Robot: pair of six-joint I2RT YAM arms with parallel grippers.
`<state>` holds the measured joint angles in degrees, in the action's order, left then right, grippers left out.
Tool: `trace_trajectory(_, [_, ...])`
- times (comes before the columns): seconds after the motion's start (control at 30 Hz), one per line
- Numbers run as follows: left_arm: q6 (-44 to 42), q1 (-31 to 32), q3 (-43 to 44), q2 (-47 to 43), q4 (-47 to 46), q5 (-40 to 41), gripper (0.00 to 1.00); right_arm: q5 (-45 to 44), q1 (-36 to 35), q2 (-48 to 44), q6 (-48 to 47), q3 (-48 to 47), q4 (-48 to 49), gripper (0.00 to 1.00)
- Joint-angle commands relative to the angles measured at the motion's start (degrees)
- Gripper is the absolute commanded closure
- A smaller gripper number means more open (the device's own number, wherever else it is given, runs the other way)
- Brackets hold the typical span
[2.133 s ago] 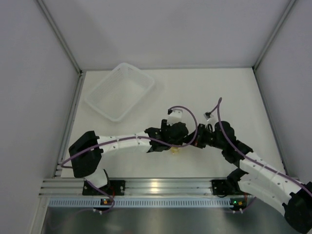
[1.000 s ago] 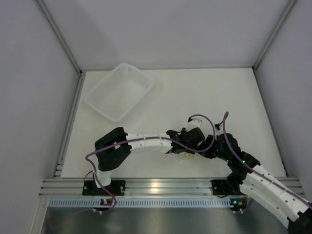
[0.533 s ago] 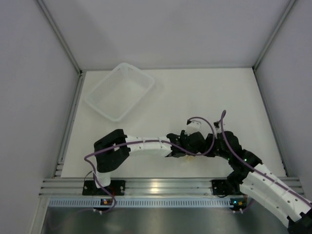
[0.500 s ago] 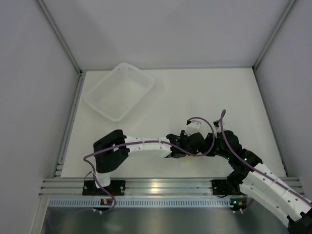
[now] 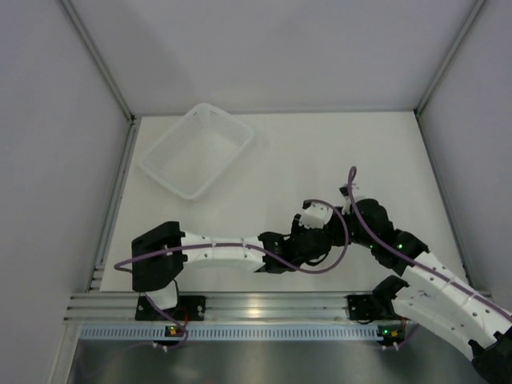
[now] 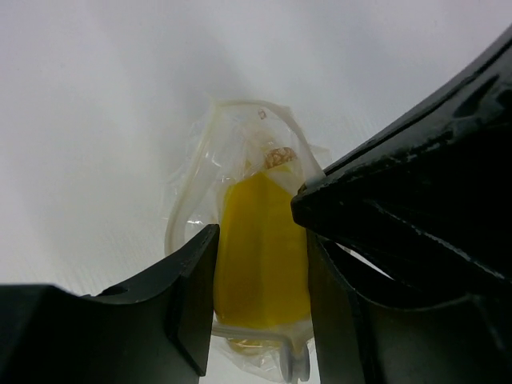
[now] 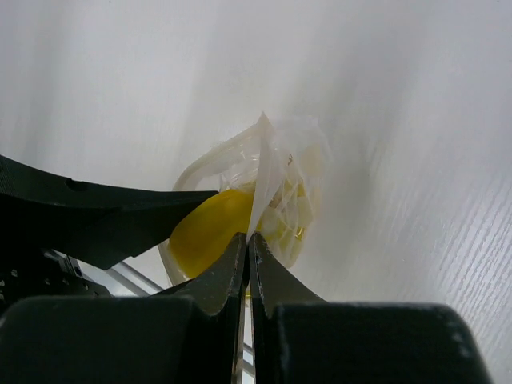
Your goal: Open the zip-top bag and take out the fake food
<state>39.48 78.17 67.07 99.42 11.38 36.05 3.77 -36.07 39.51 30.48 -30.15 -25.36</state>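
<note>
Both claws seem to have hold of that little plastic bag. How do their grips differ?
The left gripper stands wide, its fingers clamping the fake food inside the zip-top bag; the right gripper is almost closed, pinching only a thin flap of film. Left takes the food, right the bag's edge. Only the right holds the bag itself.

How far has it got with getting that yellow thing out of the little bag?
Done: the zip-top bag is grasped. In hand: the left gripper clamps the fake food inside it while the right gripper pinches a plastic flap, seemingly to pull it open. Left: the food sits inside, so removal remains.
</note>
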Motion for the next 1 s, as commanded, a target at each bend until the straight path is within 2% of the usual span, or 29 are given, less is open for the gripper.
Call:
trace_trajectory(0.0, [-6.51,2.78,-4.12,-4.13,-7.85,-7.38,1.0,0.0,-1.1,1.97,-3.93,-6.49,6.83,1.0])
trace_trajectory(0.1, [-8.19,2.78,-7.37,-6.94,-10.76,-6.44,1.0,-3.4,-2.5,5.22,-4.9,-9.04,1.93,1.0])
trace_trajectory(0.17, [-9.33,2.86,-9.14,-8.62,-14.27,-5.82,1.0,-7.97,-2.95,6.37,-4.9,-9.49,0.41,1.0])
trace_trajectory(0.37, [-10.92,2.86,-17.31,-17.4,-19.63,-0.99,1.0,-13.07,-3.74,8.66,-3.76,-10.28,-2.67,1.0])
trace_trajectory(0.57, [-8.38,2.86,-20.92,-20.75,-19.55,5.42,1.0,-20.54,-6.28,7.43,-1.83,-12.56,-4.34,1.0])
trace_trajectory(0.7, [-7.4,2.86,-20.84,-20.32,-19.64,5.35,1.0,-18.27,-9.71,7.6,-1.21,-12.3,0.39,1.0])
trace_trajectory(0.83, [-5.66,2.86,-21.1,-20.4,-20.25,6.04,1.0,-24.24,-15.68,9.88,-0.33,-13.79,0.67,1.0])
trace_trajectory(0.97, [-3.45,2.86,-21.71,-21.19,-20.34,7.45,1.0,-23.55,-18.67,10.42,-0.07,-13.01,4.08,1.0])
